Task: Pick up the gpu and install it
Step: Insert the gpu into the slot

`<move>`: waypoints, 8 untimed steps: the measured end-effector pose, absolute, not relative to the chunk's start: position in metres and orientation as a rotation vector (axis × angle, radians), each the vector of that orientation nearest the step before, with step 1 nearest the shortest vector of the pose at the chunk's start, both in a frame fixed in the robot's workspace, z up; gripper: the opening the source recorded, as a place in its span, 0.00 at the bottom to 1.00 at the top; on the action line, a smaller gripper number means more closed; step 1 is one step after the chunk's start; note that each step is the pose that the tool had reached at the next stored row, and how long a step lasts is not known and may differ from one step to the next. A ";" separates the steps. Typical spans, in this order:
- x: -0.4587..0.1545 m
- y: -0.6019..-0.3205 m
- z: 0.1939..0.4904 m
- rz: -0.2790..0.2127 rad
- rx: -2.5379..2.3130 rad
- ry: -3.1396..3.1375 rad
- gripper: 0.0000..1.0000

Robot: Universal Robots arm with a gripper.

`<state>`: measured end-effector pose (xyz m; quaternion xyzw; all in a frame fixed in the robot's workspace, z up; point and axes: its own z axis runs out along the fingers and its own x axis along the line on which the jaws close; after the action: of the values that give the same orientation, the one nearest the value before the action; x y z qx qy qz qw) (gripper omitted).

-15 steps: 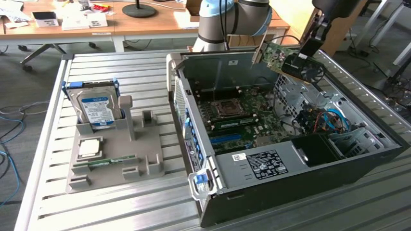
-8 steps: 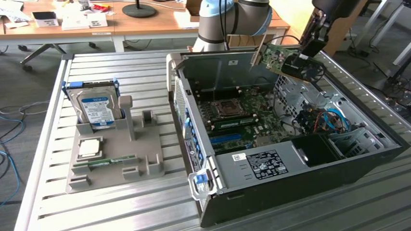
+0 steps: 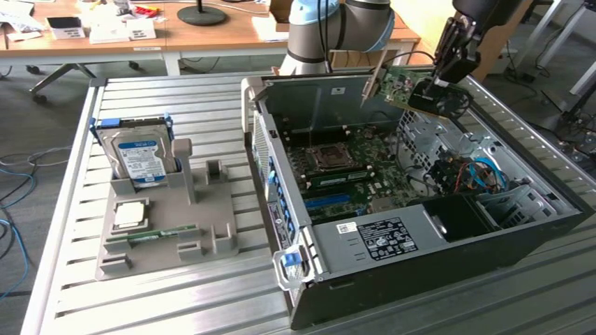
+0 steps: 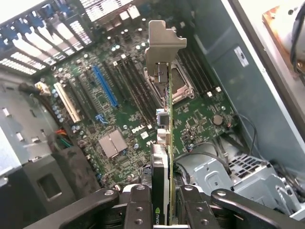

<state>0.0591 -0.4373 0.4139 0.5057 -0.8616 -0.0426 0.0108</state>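
Aloft, gpu [image 3: 403, 82]; slatted table [image 3: 186, 307], desks [image 3: 214, 38] behind.

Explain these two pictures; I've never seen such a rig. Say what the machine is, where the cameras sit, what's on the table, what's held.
The machine is a robot arm with a gripper. One picture comes from a camera off the arm, the other from a camera on its wrist. On the metal table lies an open computer case with its motherboard exposed. At the exterior view's left of it, a grey holder carries a hard drive, a square chip and a memory stick. The gripper is clamped on the gpu, a graphics card, holding it in the air over the case.
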 end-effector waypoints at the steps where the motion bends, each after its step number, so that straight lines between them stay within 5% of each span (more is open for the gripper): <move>1: 0.059 -0.437 0.414 -0.133 1.594 -2.678 0.27; 8: 0.059 -0.437 0.414 -0.133 1.609 -2.668 0.27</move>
<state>0.0591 -0.4373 0.4139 0.5160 -0.8555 -0.0425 0.0114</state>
